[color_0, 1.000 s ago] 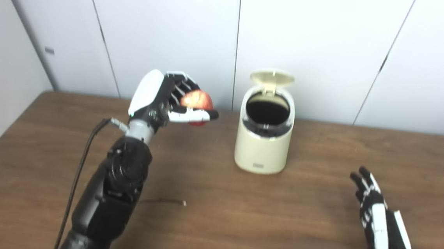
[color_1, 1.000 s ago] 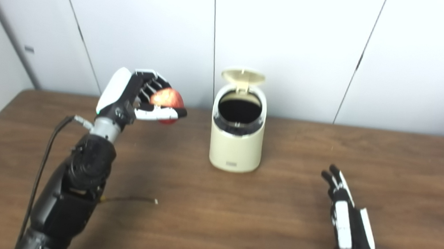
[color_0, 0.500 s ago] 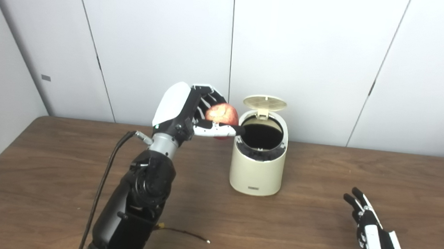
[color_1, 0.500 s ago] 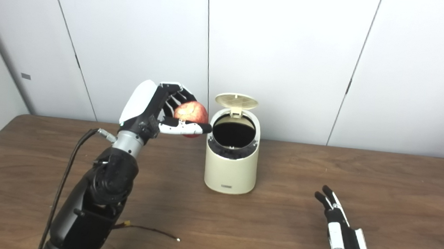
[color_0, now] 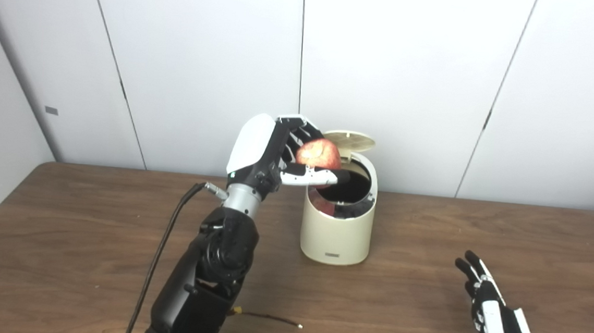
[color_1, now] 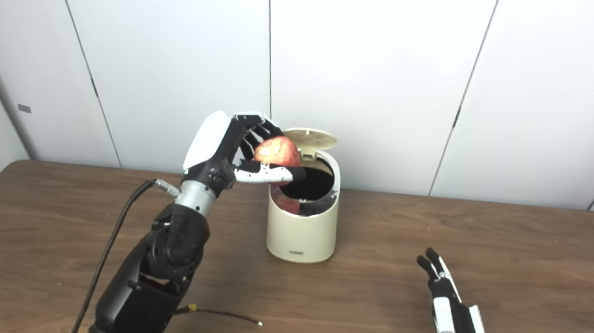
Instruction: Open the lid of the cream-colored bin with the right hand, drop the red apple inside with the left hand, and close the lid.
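Gripping the apple [color_0: 320, 154], the left hand [color_0: 277, 152] hides the open bin [color_0: 335, 232] rim; right hand [color_0: 495, 324] lies open, cut off.

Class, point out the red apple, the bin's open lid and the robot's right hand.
red apple [color_0: 320, 153], left eye view, on its upper skin.
lid [color_0: 350, 138], left eye view, on its underside.
right hand [color_1: 453, 326], right eye view, on its back.

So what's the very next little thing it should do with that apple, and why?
Probably open the left robot hand and let go. The red apple sits over the left rim of the cream-colored bin, whose lid stands open. A slight nudge rightward first might centre it. The right robot hand rests open on the table.
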`<move>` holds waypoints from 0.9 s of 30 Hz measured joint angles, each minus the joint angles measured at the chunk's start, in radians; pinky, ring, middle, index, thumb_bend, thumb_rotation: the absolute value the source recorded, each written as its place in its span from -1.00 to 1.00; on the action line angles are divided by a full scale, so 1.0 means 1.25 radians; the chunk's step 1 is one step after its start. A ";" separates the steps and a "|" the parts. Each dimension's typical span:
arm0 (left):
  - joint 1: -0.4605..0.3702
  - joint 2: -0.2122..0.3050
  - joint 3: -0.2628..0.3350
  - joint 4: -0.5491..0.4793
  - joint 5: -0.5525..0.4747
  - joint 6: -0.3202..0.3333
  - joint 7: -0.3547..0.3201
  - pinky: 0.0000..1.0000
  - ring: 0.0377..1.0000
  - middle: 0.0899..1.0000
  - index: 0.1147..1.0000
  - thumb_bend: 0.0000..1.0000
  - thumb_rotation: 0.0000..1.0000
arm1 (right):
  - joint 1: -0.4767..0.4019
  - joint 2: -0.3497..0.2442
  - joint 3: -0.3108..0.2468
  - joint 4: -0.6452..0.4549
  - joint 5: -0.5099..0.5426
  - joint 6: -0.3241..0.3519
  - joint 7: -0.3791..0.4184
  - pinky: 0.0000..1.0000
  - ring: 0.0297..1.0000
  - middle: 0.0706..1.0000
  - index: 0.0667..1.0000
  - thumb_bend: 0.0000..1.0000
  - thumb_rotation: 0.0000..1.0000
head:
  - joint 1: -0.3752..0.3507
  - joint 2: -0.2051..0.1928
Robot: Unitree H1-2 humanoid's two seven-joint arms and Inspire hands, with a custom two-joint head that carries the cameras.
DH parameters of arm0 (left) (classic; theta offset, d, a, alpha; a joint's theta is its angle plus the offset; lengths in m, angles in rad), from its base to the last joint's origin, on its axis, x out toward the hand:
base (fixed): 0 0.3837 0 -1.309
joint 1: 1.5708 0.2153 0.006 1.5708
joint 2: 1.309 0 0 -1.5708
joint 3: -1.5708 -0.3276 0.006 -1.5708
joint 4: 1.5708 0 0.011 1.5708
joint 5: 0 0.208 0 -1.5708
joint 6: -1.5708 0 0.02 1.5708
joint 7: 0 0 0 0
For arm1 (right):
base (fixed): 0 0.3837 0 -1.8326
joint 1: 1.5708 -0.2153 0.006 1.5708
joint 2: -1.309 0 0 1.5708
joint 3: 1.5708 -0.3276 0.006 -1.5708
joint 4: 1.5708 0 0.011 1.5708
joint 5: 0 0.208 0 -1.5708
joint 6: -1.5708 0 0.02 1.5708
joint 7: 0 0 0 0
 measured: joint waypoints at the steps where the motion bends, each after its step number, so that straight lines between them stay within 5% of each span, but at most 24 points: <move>1: 0.000 -0.004 0.000 0.007 -0.001 -0.003 0.007 -0.28 -0.22 -0.13 -0.15 -0.05 -1.00 | 0.000 0.000 0.000 0.000 0.000 -0.001 0.000 1.00 0.98 0.81 0.88 0.13 1.00 | -0.001 0.000; 27: -0.004 -0.015 -0.022 0.053 0.005 -0.014 0.032 -0.36 -0.25 -0.12 -0.12 -0.05 -1.00 | -0.015 0.010 -0.012 0.018 0.023 -0.006 -0.001 1.00 1.00 0.83 0.90 0.15 1.00 | -0.009 0.004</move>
